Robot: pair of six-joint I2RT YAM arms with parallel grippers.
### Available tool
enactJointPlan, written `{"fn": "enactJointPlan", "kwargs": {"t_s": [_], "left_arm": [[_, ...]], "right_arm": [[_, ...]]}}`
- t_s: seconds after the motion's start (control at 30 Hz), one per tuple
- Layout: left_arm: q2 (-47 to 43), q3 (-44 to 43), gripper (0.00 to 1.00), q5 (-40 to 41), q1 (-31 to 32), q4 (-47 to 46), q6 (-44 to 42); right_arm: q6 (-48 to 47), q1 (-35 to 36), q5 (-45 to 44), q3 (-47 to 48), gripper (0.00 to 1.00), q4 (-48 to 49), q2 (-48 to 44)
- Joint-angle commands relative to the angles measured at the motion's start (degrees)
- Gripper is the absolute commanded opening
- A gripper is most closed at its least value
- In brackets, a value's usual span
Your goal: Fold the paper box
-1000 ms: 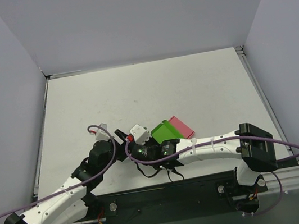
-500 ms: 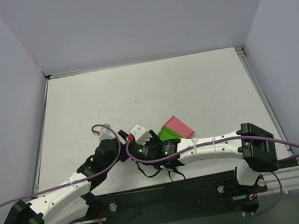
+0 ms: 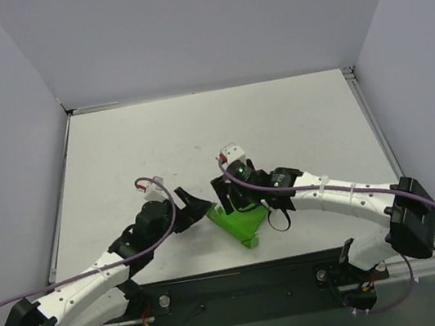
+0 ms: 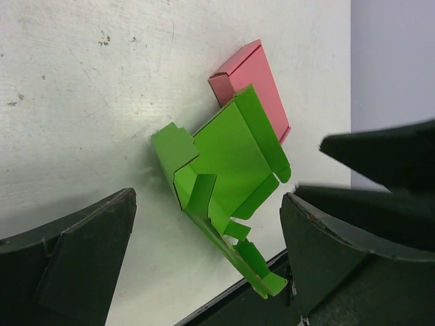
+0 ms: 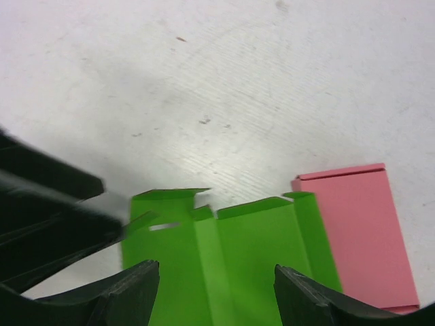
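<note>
Around the paper box [image 3: 242, 223], left gripper [image 4: 207, 200] and right gripper [image 5: 216, 272] hover (jaws spread).

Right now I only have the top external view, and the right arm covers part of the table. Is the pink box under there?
Observer: Yes. The pink box lies flat on the table, its long edge against the paper box.
Operator: Is the green one folded shut?
Observer: No. The left wrist view shows it open, with flaps and tabs splayed.
Operator: Is the right gripper clamping it?
Observer: No. The right gripper has its jaws apart, over the card.
</note>
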State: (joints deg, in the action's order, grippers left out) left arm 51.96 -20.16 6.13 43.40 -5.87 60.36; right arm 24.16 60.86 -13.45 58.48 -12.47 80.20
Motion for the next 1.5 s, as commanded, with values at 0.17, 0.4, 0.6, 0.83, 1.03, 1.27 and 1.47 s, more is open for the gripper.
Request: {"fn": "enactJointPlan", "kwargs": {"t_s": [0.17, 0.4, 0.6, 0.83, 1.03, 1.27, 1.47], "left_arm": [[-7.66, 0.39, 0.97, -8.85, -9.28, 5.05, -6.91], [-9.51, -2.95, 0.97, -13.85, -14.39, 12.99, -12.89], [-7.76, -6.02, 0.97, -18.26, -17.11, 16.59, -16.84], [-5.39, -10.07, 0.97, -21.33, -18.52, 21.85, -22.03], [-4.33, -12.35, 0.97, -23.27, -18.96, 25.20, -25.46], [-3.98, -15.16, 0.97, -23.27, -19.14, 29.24, -28.36], [-2.05, -23.86, 0.97, -18.44, -18.96, 35.57, -33.37]], "right_arm": [[-5.61, -15.84, 15.28, -5.39, 0.62, -0.45, 3.82], [-9.66, -21.66, 22.76, -6.10, 0.60, 2.80, 6.89], [-11.50, -25.61, 29.01, -6.62, 0.60, 4.82, 10.23], [-10.63, -26.76, 35.33, -7.06, 0.52, 7.55, 11.38], [-10.36, -26.76, 37.53, -6.27, 0.45, 7.72, 14.54], [-9.40, -26.76, 37.71, -6.27, 0.04, 7.64, 13.14], [-2.83, -25.19, 31.41, -6.27, 0.00, 6.15, 5.68]]}}
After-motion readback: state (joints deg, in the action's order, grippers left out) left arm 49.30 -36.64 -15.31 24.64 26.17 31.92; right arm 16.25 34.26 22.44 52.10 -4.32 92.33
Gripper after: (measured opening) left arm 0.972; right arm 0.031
